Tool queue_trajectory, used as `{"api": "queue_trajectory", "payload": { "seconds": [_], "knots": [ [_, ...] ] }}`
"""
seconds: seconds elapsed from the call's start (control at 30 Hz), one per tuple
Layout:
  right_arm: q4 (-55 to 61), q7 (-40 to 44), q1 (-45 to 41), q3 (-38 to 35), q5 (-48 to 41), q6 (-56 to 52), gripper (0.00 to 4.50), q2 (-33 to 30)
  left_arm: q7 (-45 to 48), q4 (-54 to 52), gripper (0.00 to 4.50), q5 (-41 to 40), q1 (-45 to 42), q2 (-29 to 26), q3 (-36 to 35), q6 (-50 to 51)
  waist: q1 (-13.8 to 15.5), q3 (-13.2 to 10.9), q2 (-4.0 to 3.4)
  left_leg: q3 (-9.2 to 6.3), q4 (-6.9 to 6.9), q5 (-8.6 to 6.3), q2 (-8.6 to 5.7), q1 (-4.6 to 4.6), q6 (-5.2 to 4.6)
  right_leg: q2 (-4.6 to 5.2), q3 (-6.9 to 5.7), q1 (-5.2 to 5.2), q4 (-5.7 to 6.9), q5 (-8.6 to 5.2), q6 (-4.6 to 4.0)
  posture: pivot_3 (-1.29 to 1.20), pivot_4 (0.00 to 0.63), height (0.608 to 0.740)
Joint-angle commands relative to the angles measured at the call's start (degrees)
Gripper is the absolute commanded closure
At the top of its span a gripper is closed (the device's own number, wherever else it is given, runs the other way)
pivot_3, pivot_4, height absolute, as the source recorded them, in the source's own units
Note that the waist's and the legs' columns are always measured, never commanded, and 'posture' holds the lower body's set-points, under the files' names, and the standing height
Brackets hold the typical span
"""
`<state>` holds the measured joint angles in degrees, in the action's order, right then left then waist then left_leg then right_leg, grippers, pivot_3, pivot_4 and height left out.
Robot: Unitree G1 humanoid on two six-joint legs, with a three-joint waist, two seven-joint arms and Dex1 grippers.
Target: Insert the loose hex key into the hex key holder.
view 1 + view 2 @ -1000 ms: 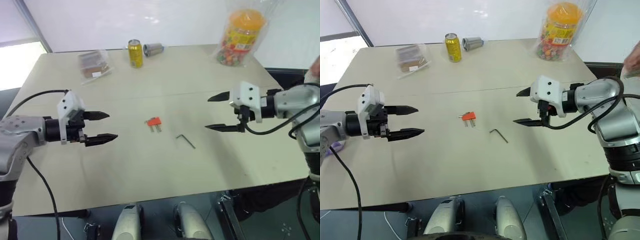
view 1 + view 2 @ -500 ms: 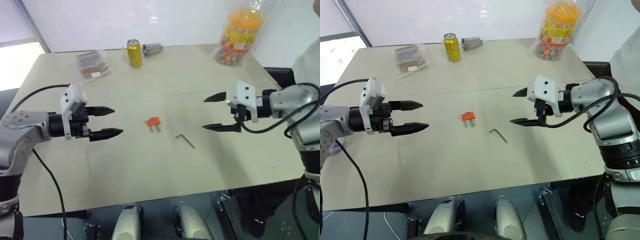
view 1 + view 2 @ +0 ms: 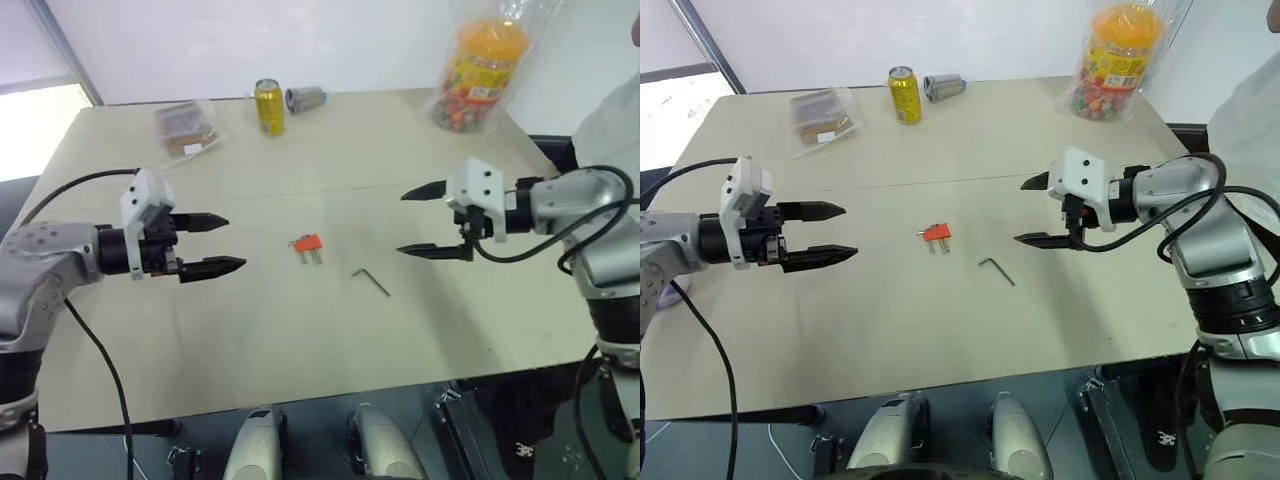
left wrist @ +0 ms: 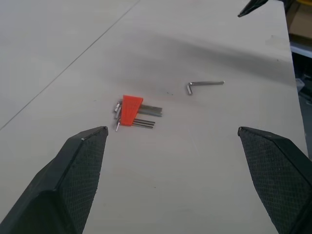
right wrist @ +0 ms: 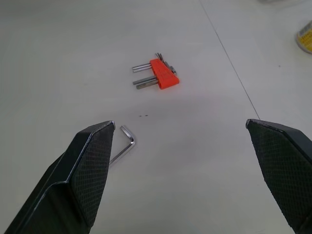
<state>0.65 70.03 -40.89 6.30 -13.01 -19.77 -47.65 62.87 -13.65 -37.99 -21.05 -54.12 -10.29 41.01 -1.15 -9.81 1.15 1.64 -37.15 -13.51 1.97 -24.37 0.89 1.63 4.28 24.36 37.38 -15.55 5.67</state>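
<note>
1 loose hex key (image 3: pixel 371 282) lies at frame centre on the beige surface (image 3: pixel 300 340), just right of 1 red hex key holder (image 3: pixel 307 245). The left claw (image 3: pixel 222 244) and right claw (image 3: pixel 424 219), 2 in all, hover spread wide, holding nothing. Farther back stand 1 yellow can (image 3: pixel 269 107) and 1 candy jar (image 3: pixel 478 73).

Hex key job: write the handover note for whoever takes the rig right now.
Left gripper: jaws open, empty, above the table.
Right gripper: jaws open, empty, above the table.
Hex key holder: flat on the table between the grippers.
Loose hex key: on the table beside the holder, apart from it, on the right gripper's side.
Done: nothing grasped.
Left: pick up key and holder, insert key.
</note>
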Motion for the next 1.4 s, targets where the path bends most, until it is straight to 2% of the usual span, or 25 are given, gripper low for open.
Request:
{"api": "queue_trajectory", "payload": {
  "seconds": [0.03,0.13,0.3,0.5,0.67,0.9,1.4],
  "knots": [
    [-2.5,-5.3,-2.5,1.1,2.4,3.9,0.00,5.4,-1.1,-1.9,0.04,0.1,0.7,0.1,-1.3,-0.8,-0.2,0.0,0.00,0.00,0.00,0.00,0.00,0.01,0.00,-0.01,0.00,0.01,0.04,0.00,0.01,0.00,0.150,0.740],
    [-6.3,-9.2,-2.5,3.3,5.0,6.6,0.00,11.4,-2.7,-3.2,0.04,0.0,2.3,0.9,-1.5,-0.8,-0.1,0.0,0.00,-0.01,0.00,0.00,0.01,0.02,0.00,-0.04,0.00,0.04,0.14,0.02,0.04,0.00,0.150,0.740],
    [-20.2,-15.6,-5.3,7.1,10.5,13.6,0.00,21.1,-5.4,-6.9,0.04,-1.6,4.6,1.4,-2.8,1.0,-0.1,0.0,0.00,-0.02,-0.01,0.01,0.00,-0.02,0.01,-0.02,0.01,0.08,0.18,0.03,0.05,0.00,0.150,0.740],
    [-41.0,-22.4,-11.6,10.8,18.5,27.1,0.00,26.4,-6.2,-9.6,0.04,-2.8,7.3,-0.1,-5.4,2.7,-0.1,0.0,0.00,-0.02,-0.02,0.03,-0.02,-0.02,0.06,0.01,0.00,0.07,0.19,0.04,0.04,0.00,0.150,0.740],
    [-49.5,-24.6,-14.0,12.3,22.6,33.7,0.00,28.4,-7.1,-11.1,0.04,-3.6,9.0,-0.5,-7.2,3.5,-0.7,0.0,0.00,-0.05,0.02,0.04,-0.01,-0.01,0.06,0.01,-0.01,0.07,0.22,0.04,0.05,0.00,0.150,0.740],
    [-52.8,-22.8,-14.3,12.7,23.9,36.0,0.00,30.6,-8.1,-12.5,0.04,-4.0,10.5,-0.7,-8.4,3.6,-1.6,0.0,0.00,-0.10,0.03,0.04,-0.01,0.06,0.07,0.00,-0.02,0.07,0.39,0.04,0.05,0.00,0.150,0.740],
    [-53.4,-22.1,-14.6,10.7,22.4,31.0,0.00,37.1,-9.0,-13.2,0.04,-4.4,12.3,-0.8,-9.6,3.1,-3.0,0.0,0.00,-0.19,0.07,0.05,0.00,0.20,0.08,-0.04,-0.02,0.07,0.63,0.03,0.02,0.00,0.150,0.740]
  ]
}}
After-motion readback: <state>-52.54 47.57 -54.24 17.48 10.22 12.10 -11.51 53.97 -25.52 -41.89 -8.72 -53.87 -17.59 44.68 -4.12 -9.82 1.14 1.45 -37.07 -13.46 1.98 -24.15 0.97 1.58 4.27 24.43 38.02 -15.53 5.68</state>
